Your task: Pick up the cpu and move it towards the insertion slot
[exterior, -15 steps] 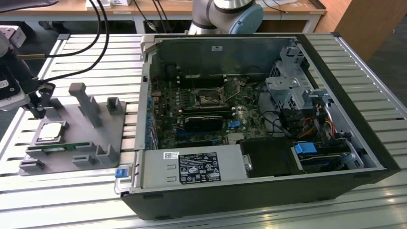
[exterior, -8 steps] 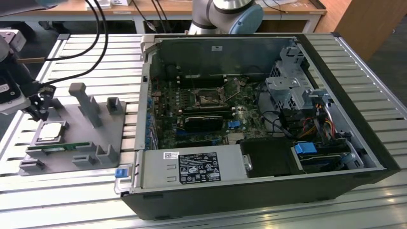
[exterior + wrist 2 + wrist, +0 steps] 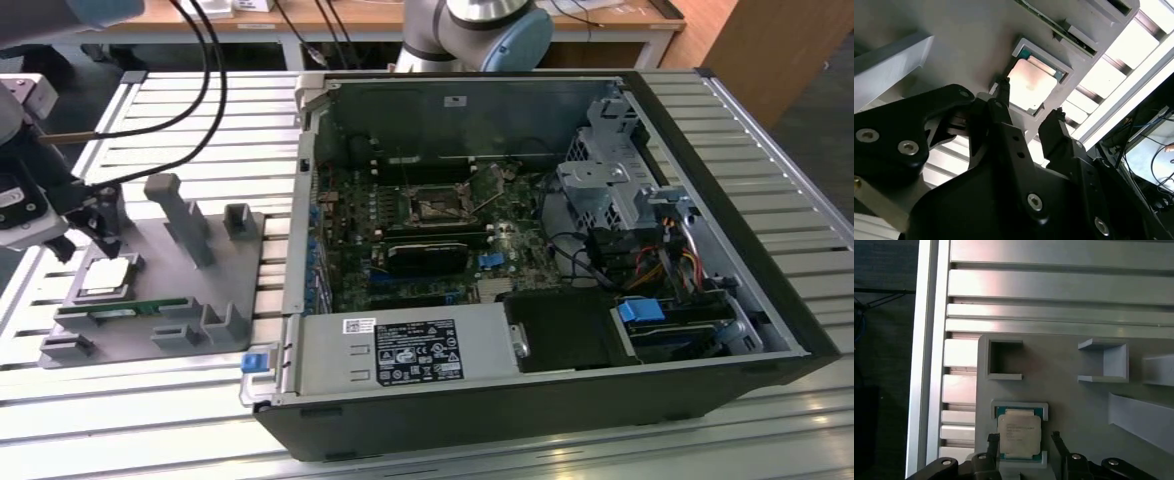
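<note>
The slatted worktop (image 3: pixel 160 410) is taken up centre-right in the exterior view by the open computer case (image 3: pixel 467 425); a grey fixture (image 3: pixel 251 272) is set at lower left; the insertion slot (image 3: pixel 437 207) is seen mid-case; the cpu (image 3: pixel 107 277) is seated in the fixture; the fingers (image 3: pixel 1060 446) are spread astride it, nothing gripped, seemingly clear of its edges; square, centred, gentle closure is advised.

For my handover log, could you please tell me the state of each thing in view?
cpu: flat in its grey holder, ungripped.
end effector: open, straddling the cpu.
insertion slot: inside the case, without the cpu.
computer case: lying on its side, open.
</note>
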### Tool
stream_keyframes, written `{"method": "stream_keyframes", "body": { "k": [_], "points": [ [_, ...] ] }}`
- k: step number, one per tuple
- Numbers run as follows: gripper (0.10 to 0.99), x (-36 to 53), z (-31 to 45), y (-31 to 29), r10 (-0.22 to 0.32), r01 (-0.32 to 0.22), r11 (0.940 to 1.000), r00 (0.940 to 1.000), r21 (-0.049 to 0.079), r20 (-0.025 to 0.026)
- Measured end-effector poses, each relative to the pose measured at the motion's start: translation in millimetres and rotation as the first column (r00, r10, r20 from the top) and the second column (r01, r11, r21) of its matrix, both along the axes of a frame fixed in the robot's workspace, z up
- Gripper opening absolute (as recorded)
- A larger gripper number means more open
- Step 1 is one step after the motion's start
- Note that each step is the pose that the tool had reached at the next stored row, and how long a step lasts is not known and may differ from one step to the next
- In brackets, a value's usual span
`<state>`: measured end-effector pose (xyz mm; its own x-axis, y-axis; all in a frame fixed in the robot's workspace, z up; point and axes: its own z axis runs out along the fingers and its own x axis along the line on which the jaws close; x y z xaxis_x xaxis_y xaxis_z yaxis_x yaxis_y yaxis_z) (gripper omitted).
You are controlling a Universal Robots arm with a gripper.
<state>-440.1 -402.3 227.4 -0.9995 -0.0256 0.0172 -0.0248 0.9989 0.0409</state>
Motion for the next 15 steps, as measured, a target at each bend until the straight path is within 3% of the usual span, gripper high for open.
{"method": "stream_keyframes", "body": {
  "k": [2,3,11,15],
  "points": [
    [0.525,0.1,-3.6,-0.1,0.000,0.000,1.0000,1.0000,0.000,0.0001],
    [0.588,0.1,-5.6,-0.1,0.001,-0.001,1.0000,1.0000,0.000,0.0001],
    [0.588,-0.8,-19.5,-2.2,0.002,-0.002,1.0000,1.0000,0.003,0.0005],
    [0.600,-0.9,-22.9,-2.5,0.002,-0.002,1.0000,1.0000,0.003,0.0003]
  ]
}}
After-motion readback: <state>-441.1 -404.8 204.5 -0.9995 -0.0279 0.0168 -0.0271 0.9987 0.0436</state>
